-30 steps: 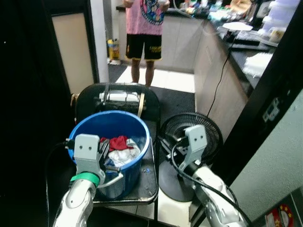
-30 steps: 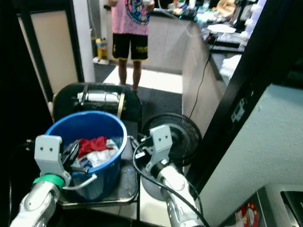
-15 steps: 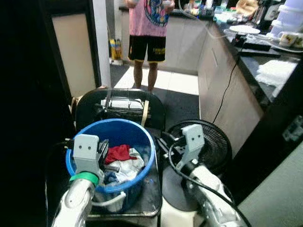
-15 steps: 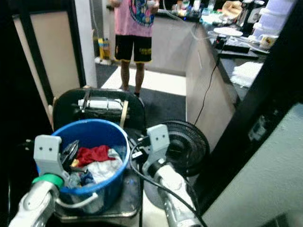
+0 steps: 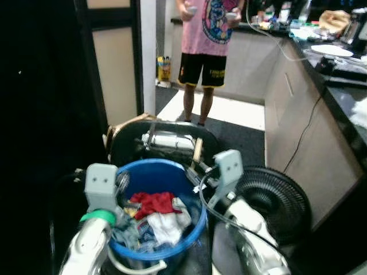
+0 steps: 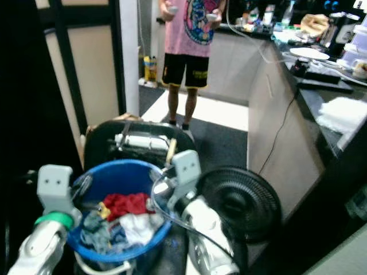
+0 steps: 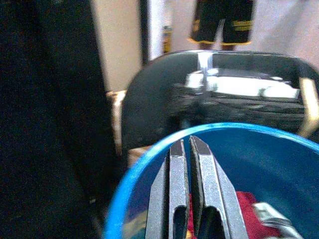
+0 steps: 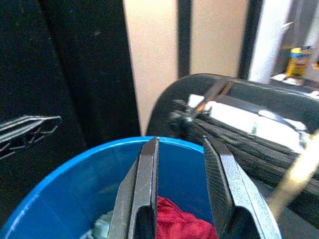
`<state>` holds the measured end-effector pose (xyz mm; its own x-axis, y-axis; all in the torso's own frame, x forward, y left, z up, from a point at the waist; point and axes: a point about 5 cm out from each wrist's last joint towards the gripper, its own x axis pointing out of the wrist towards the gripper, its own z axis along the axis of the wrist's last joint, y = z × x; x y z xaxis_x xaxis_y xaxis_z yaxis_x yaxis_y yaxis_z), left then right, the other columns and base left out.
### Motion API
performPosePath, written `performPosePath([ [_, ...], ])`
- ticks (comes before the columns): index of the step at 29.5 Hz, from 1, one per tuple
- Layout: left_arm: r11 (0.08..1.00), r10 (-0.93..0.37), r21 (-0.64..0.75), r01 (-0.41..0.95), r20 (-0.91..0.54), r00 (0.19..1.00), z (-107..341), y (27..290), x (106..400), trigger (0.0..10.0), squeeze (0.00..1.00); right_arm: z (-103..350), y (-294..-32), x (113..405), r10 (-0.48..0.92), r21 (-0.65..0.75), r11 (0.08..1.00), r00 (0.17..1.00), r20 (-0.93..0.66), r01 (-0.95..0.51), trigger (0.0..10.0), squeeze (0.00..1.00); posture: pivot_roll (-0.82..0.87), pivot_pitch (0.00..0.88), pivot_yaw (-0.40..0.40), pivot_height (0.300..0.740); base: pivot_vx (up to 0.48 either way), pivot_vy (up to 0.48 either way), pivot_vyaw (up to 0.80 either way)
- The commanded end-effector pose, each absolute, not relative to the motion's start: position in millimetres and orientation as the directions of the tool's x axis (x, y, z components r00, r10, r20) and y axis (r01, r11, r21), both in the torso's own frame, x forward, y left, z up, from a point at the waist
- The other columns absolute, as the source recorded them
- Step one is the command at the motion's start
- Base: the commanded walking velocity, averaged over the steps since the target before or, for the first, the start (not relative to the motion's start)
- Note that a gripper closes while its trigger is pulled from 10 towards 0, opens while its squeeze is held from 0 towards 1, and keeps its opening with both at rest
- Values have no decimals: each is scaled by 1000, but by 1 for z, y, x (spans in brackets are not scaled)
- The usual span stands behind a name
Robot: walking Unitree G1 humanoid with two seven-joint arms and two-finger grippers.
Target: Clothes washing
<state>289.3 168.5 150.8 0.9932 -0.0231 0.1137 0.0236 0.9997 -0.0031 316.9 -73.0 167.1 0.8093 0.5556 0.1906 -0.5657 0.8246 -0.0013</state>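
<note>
the left gripper (image 7: 190, 149) is hovering at the blue bucket (image 5: 198, 220) rim's 9 o'clock, fingers together; the right gripper (image 8: 180, 149), fingers apart, is hovering at 3 o'clock. clothes (image 5: 160, 215) are lying inside. each gripper should probably be closing squarely on the rim before lifting. the bucket's base is cut off.

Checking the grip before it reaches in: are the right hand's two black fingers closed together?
No, the right hand has a clear gap between its fingers, with the round blue plastic bucket and a red cloth showing through it.
</note>
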Motion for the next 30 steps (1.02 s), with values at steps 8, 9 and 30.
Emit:
performPosePath([
  [8,1000,-19,-22,21,95,995,145,166,288,10000,0,166,-81,318,535,-9,840,823,191,-543,10000,0,2,24,2,740,0,0,0],
  [9,1000,-17,-20,19,94,995,145,166,289,10000,0,165,-81,318,535,-10,840,823,190,-543,10000,0,2,24,2,740,0,0,0],
  [30,999,-22,-23,24,105,994,146,168,287,10000,0,166,-80,318,532,-1,840,824,195,-542,10000,0,4,34,4,740,0,0,0],
])
